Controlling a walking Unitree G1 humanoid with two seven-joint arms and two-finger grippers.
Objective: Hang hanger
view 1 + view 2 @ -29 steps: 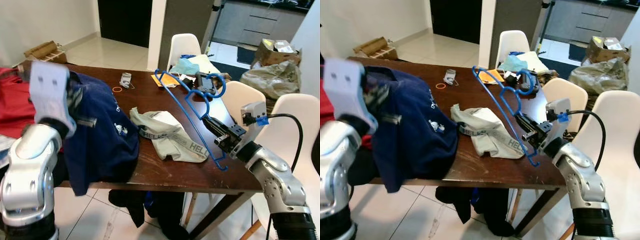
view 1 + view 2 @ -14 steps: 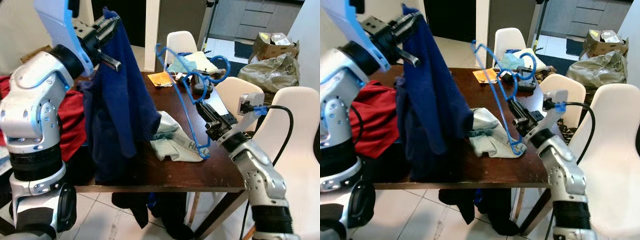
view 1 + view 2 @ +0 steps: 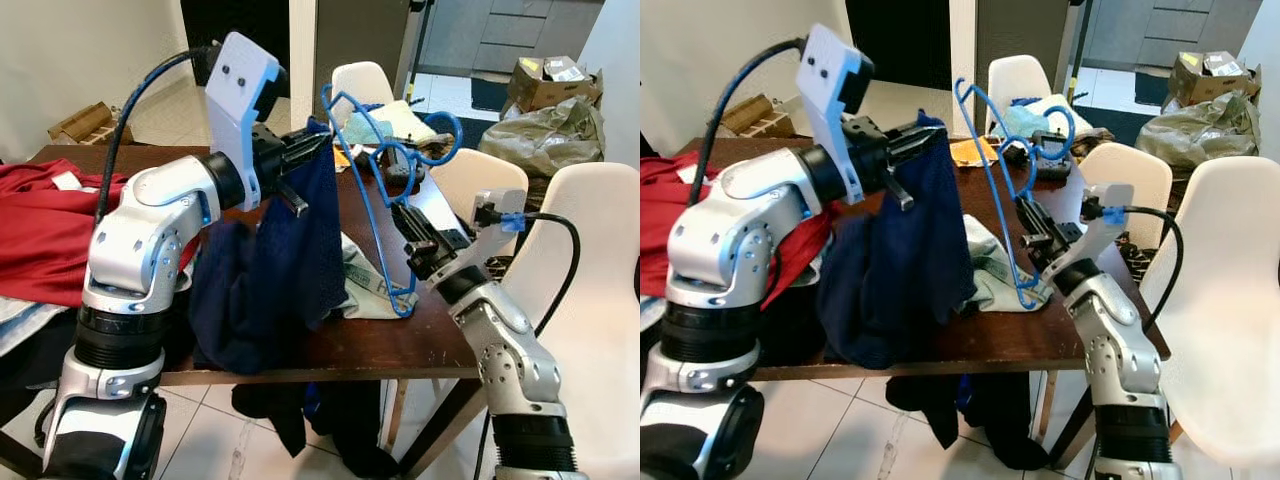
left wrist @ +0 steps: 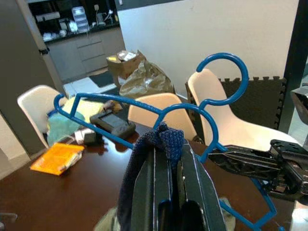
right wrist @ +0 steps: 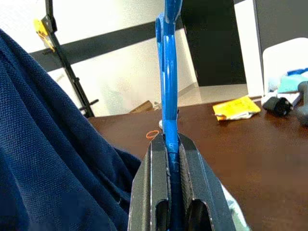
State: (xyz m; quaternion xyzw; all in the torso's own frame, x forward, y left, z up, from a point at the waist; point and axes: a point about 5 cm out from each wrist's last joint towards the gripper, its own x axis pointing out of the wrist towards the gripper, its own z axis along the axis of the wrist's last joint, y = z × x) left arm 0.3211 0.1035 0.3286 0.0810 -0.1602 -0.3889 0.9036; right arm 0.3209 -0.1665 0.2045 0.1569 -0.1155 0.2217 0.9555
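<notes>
blue hanger (image 3: 375,190) clamped in the right gripper (image 3: 418,247), navy shirt (image 3: 275,270) pinched by the left gripper (image 3: 300,150) beside it, not yet threaded.

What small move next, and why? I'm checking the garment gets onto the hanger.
Probably ease the left hand toward the hanger, so the shirt it pinches slips over the near arm. The right hand holds the hanger upright, close beside the shirt.
</notes>
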